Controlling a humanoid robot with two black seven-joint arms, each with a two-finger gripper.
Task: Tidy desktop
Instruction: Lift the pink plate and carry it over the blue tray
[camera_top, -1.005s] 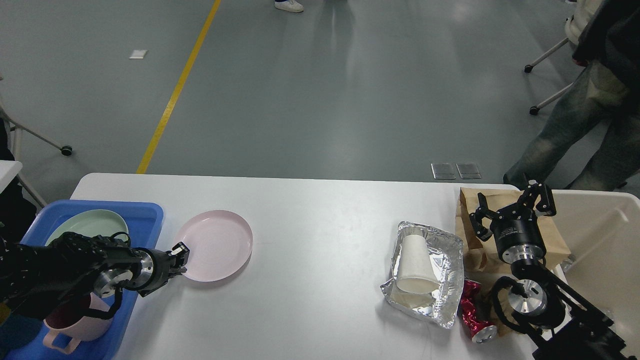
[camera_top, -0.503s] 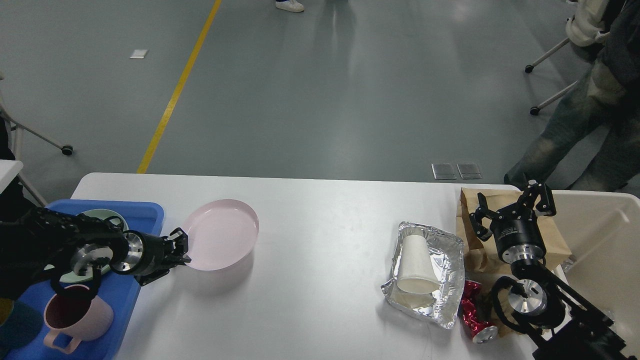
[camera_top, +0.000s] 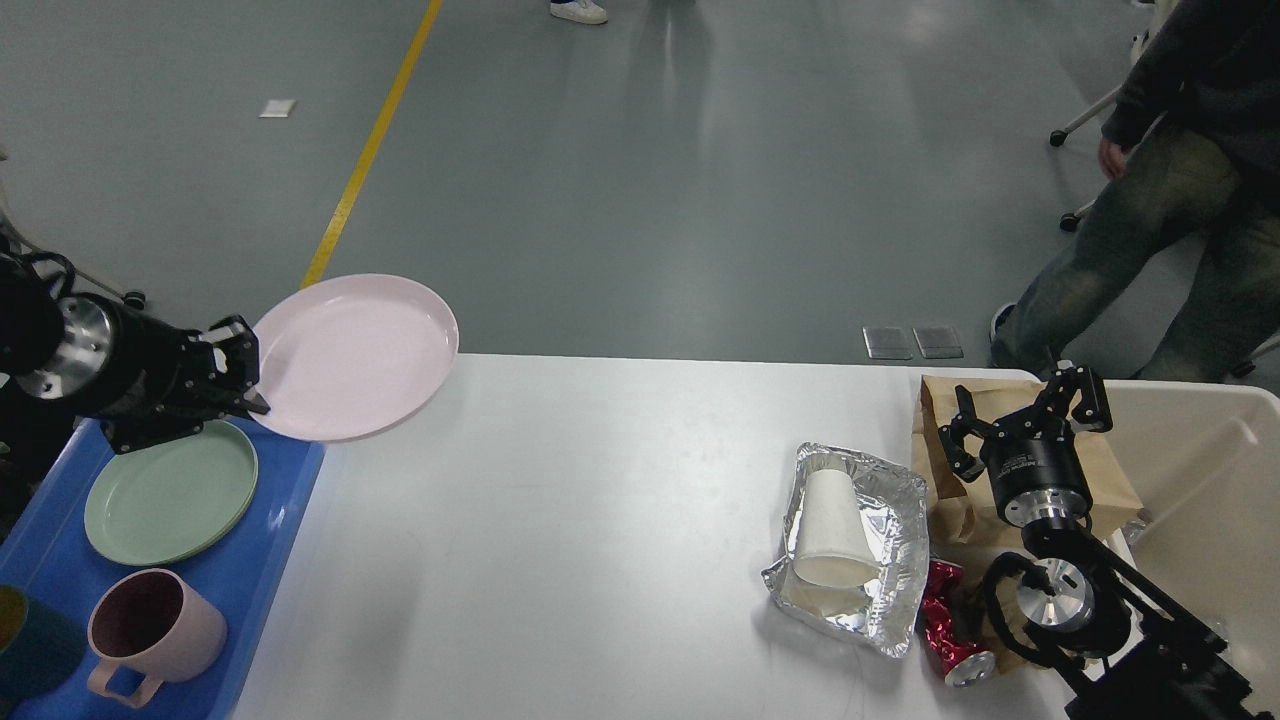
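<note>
The table (camera_top: 600, 560), a big white top with rounded corners, fills the near half of the head view, and its middle stretch is bare. At its left end sits a blue tray (camera_top: 285, 520) holding a green plate (camera_top: 170, 492) at the far end, a pink mug (camera_top: 155, 632) nearer, and a dark teal item (camera_top: 25, 645) cut off by the left edge (too little shows to name it).

The left gripper (camera_top: 238, 372) hangs in the air over the far left corner, its fingers clamped on the left rim of a pink plate (camera_top: 350, 355). The plate is lifted clear of the table and tilted, its near edge overlapping the tray's far right corner in the view.

Toward the right end lies a crumpled foil tray (camera_top: 880, 575) with a white paper cup (camera_top: 830, 530) lying on its side in it, mouth toward the near edge. Just right of the foil, touching it, is a crushed red can (camera_top: 945, 630). Behind these lies a flat brown paper bag (camera_top: 940, 420), and a beige bin (camera_top: 1200, 470) stands against the table's right end.

The right gripper (camera_top: 1025, 420) is poised above the paper bag with its fingers spread apart, holding nothing. On the grey floor beyond, a person in dark trousers (camera_top: 1170, 230) stands at the far right, and a yellow line (camera_top: 370, 150) runs away on the left.
</note>
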